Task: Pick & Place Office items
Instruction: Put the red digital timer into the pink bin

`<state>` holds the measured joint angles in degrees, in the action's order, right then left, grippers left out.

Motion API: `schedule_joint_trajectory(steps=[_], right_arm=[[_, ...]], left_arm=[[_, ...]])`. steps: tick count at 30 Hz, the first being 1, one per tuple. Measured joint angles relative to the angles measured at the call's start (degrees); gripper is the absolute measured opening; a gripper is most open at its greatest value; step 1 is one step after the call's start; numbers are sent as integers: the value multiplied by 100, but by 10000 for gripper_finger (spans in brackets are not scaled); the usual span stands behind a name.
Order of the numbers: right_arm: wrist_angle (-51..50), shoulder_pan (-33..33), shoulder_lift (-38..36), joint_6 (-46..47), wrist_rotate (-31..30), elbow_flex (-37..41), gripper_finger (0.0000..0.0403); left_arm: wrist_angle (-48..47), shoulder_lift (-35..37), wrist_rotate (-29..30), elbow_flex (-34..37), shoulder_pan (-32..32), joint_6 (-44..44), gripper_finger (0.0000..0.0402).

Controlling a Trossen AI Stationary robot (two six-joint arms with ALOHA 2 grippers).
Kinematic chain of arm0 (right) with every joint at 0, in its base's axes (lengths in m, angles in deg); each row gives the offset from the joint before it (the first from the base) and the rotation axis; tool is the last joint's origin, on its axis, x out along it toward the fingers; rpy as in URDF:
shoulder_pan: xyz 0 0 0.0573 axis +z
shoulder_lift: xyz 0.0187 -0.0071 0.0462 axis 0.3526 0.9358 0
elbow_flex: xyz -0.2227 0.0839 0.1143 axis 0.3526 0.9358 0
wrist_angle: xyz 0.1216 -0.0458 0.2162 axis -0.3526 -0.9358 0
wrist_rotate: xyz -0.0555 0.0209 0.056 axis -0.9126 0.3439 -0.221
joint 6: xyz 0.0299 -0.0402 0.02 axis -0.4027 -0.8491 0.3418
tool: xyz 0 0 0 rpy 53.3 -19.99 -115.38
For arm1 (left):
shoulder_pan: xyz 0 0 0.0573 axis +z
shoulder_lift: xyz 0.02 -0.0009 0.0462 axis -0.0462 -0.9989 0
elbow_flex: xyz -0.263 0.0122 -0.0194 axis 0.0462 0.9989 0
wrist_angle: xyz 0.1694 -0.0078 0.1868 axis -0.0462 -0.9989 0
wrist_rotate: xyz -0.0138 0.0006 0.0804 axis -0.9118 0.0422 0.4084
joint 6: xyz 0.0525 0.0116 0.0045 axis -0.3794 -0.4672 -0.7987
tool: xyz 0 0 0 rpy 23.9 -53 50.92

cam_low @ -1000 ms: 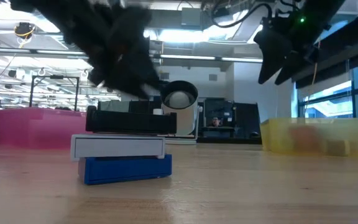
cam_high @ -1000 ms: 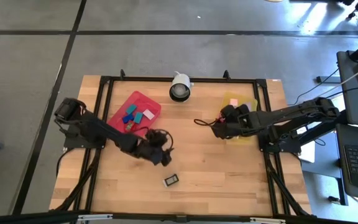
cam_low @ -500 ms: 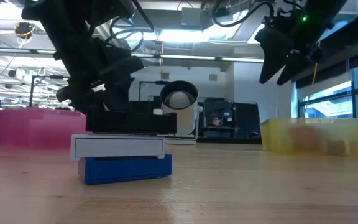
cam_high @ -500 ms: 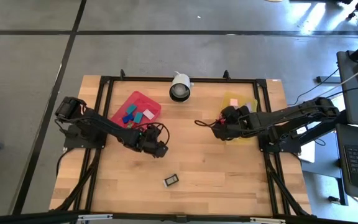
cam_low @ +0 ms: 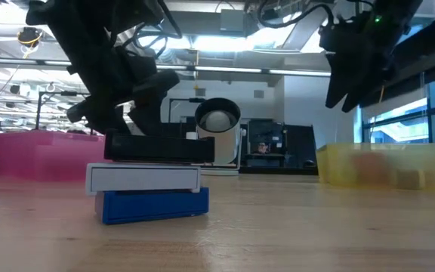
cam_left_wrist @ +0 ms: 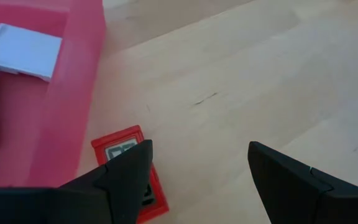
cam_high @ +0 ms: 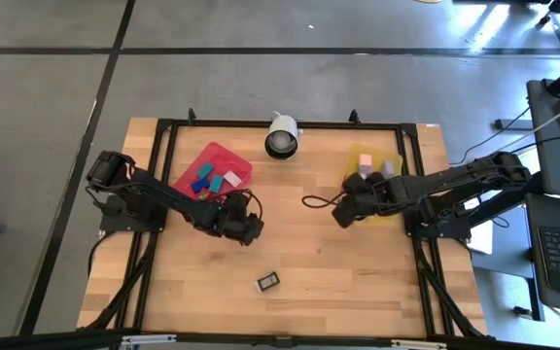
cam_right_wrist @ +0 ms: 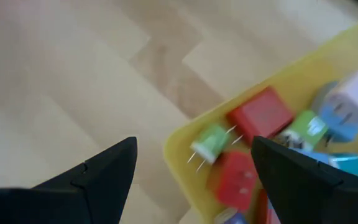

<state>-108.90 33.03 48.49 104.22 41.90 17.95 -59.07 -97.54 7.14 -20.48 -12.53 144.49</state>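
My left gripper (cam_high: pixel 248 230) stands open just off the near right corner of the red tray (cam_high: pixel 218 156), slanting down. Below it a small red piece with a label (cam_left_wrist: pixel 126 146) lies flat on the wood beside the tray wall, partly behind one finger (cam_left_wrist: pixel 120 180). In the tray lie a white piece (cam_left_wrist: pixel 20 50) and blue and teal pieces (cam_high: pixel 202 179). My right gripper (cam_high: pixel 340 214) hangs open over the table at the near left corner of the yellow tray (cam_right_wrist: pixel 185 140), which holds red, green, white and blue pieces (cam_right_wrist: pixel 263 112). A black, white-labelled piece (cam_high: pixel 268 282) lies stacked on a white and a blue one near the front.
A white round camera (cam_high: pixel 282 136) stands at the table's far edge between the two trays. A black frame (cam_high: pixel 290 123) runs around the tabletop. In the low view the black labelled piece (cam_low: pixel 153 177), stacked on a white and a blue one, fills the foreground. Bare wood lies between the grippers.
My left gripper has sunk a little and drawn back toward the red tray, rolling about its own axis, then kept still; it stays open. My right gripper has turned at the wrist, its tips swinging slightly toward the near edge, still open.
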Motion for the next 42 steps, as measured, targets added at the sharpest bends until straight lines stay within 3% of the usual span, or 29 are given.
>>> schedule_joint_trajectory(steps=[7,14,24,33,42], right_arm=[[12,0,0,-4,617,0,317],[17,0,2,-15,771,2,317],[17,0,2,-13,770,2,317],[26,0,2,-11,769,2,317],[175,0,2,4,769,4,317]], left_arm=[[423,0,4,0,-92,-365,263],[789,0,-117,-4,-96,-813,263],[-202,0,-566,-4,-89,413,263],[-881,0,-452,-4,-83,1334,263],[-1048,-315,-89,-39,-85,1674,263]])
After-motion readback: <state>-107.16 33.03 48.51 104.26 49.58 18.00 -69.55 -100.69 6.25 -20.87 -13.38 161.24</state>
